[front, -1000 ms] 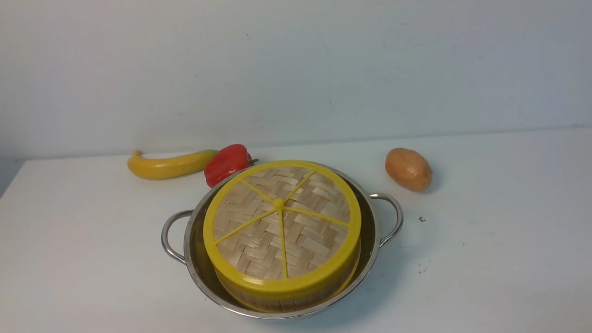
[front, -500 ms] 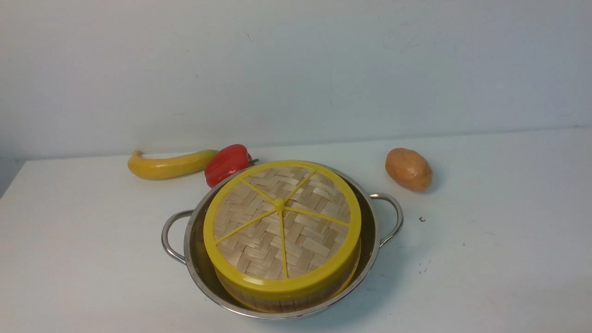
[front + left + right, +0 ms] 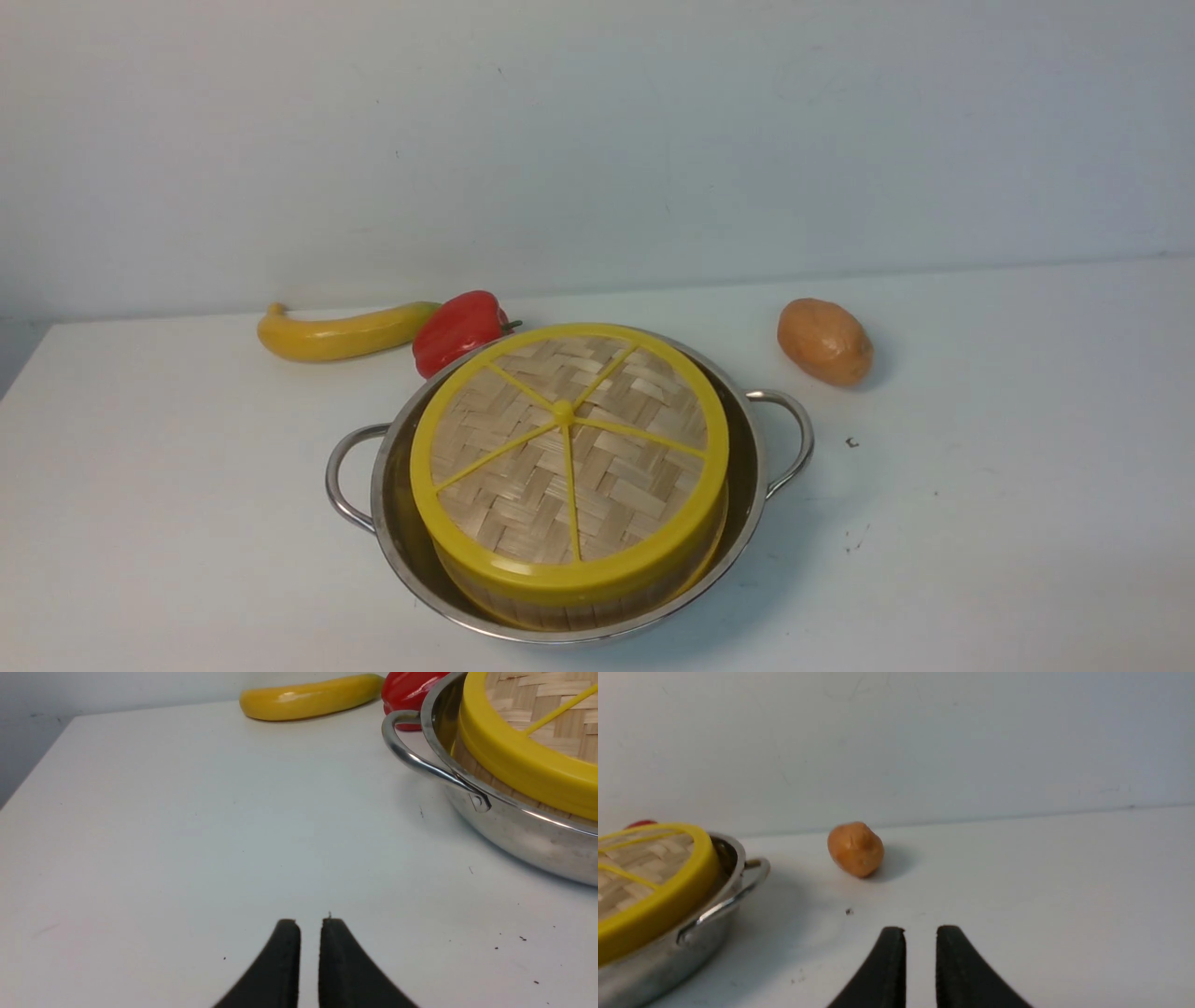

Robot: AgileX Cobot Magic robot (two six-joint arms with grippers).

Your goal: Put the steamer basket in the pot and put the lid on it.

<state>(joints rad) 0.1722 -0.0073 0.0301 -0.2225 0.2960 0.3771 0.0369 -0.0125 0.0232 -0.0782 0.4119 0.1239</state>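
The steel pot (image 3: 758, 467) stands at the middle of the table with the steamer basket (image 3: 560, 613) inside it; only the basket's bamboo wall shows under the lid. The woven lid (image 3: 569, 457) with its yellow rim lies flat on top of the basket. Neither gripper shows in the front view. In the left wrist view my left gripper (image 3: 309, 924) hovers over bare table beside the pot's handle (image 3: 411, 756), shut to a thin slit and empty. My right gripper (image 3: 920, 931) is on the pot's other side (image 3: 691, 947), its jaws a little apart and holding nothing.
A yellow banana (image 3: 341, 331) and a red pepper (image 3: 459, 329) lie just behind the pot on the left. A brown potato (image 3: 824, 341) sits behind it on the right. The table's left edge (image 3: 23, 369) is near the banana.
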